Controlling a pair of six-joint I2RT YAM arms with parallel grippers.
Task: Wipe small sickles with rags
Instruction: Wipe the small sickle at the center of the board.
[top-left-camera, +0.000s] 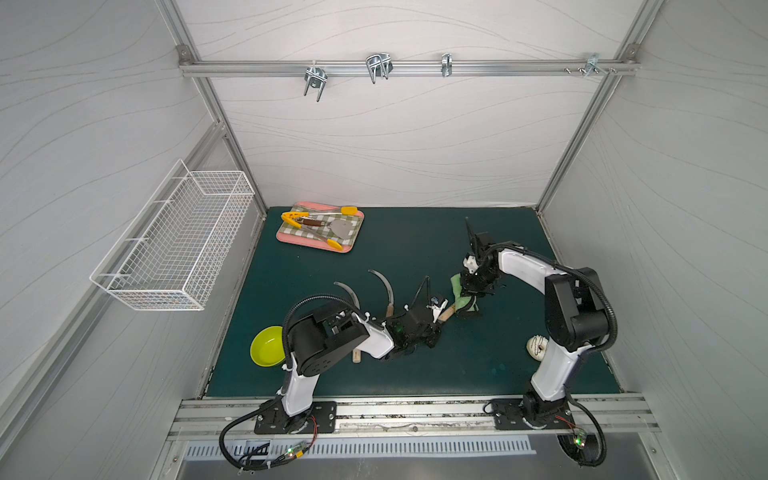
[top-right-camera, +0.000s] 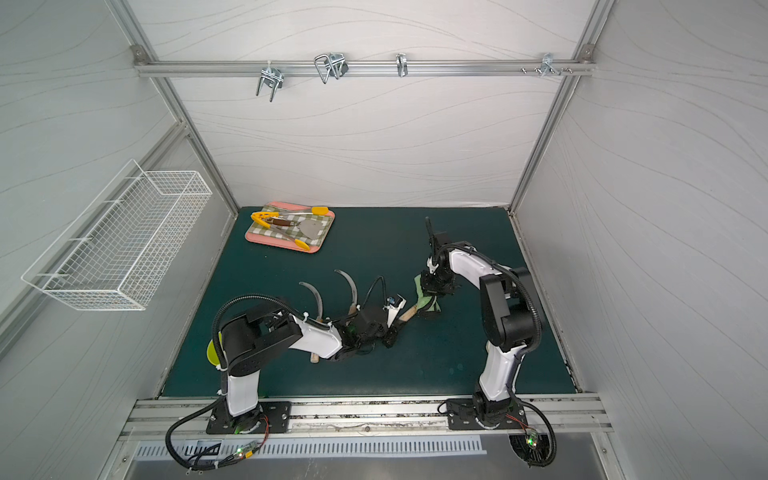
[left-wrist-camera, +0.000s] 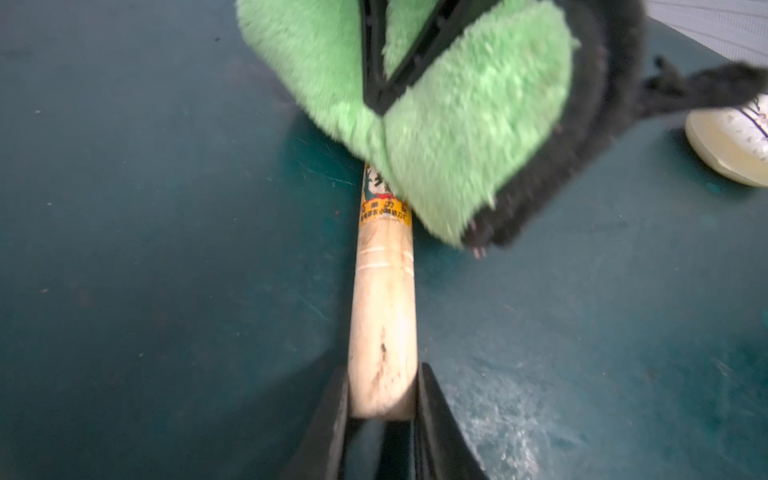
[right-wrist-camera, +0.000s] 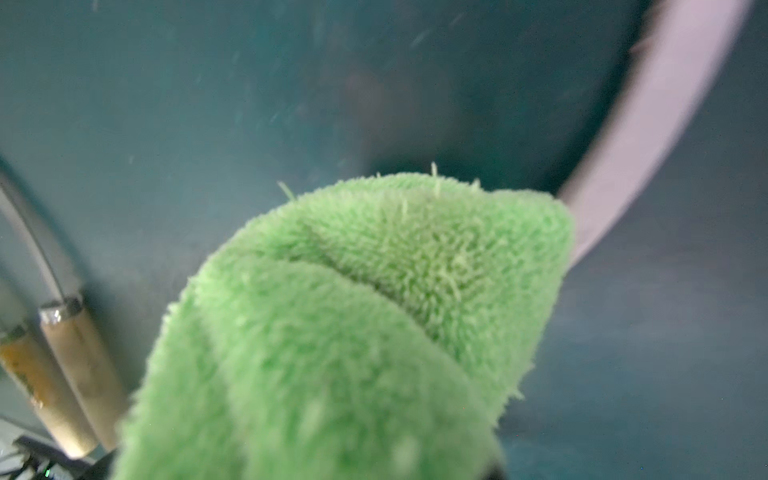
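Left wrist view showed the left hand (left-wrist-camera: 382, 374) clenched on one sickle (left-wrist-camera: 382, 299) by its handle, the right hand (top-left-camera: 473, 289) grasping one green rag (left-wrist-camera: 457, 124) over it; two more sickles (top-left-camera: 348, 291) (top-left-camera: 388, 286) lay left.

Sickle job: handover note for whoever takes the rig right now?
Left gripper: shut on the wooden handle of one sickle.
Right gripper: shut on the green rag, which covers that sickle just past its label.
Two other sickles lie side by side on the mat near the left arm.
Done: unclear which are wiped.
Left: finish this one, then check the others.
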